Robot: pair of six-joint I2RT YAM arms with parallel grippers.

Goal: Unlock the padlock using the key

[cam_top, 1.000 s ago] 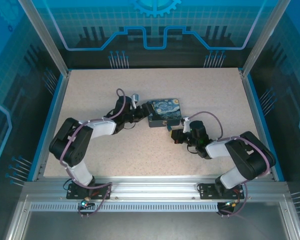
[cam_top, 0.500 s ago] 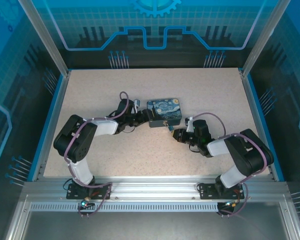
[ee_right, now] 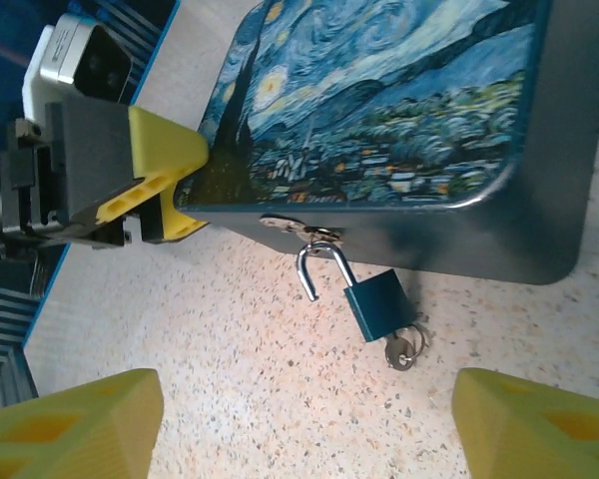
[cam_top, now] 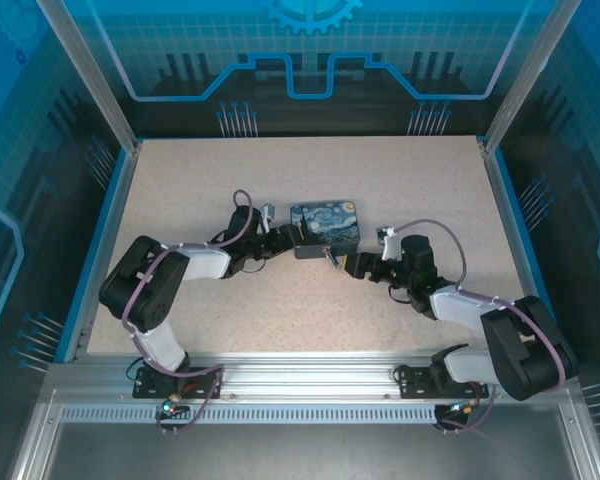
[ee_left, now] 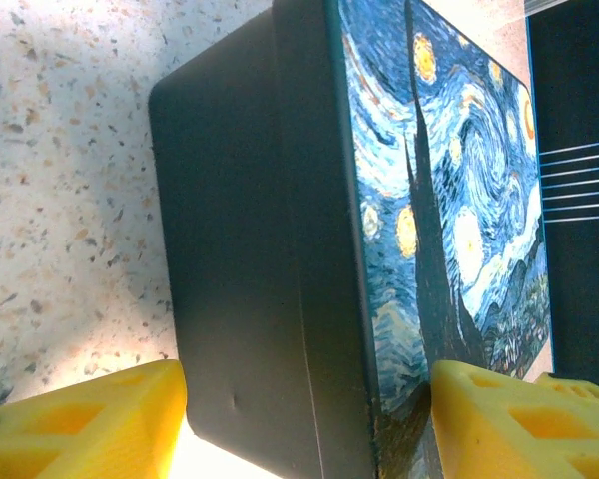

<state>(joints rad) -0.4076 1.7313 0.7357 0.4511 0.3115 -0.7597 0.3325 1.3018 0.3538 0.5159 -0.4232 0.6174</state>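
Two arms bent inward across the speckled table (cam_top: 410, 180) toward the starry-night tin (cam_top: 325, 222). The left gripper (ee_left: 309, 419) pinched the tin's left end between its yellow fingers (ee_left: 80, 424). The right gripper (ee_right: 309, 419) hovered low, fingers spread wide, holding nothing. Just ahead of it the padlock (ee_right: 377, 306) hung from the tin's hasp, shackle sprung open, the key (ee_right: 405, 347) in its base

Overhead camera looks down from behind; both wrist cameras closely face the tin (cam_top: 325, 225).
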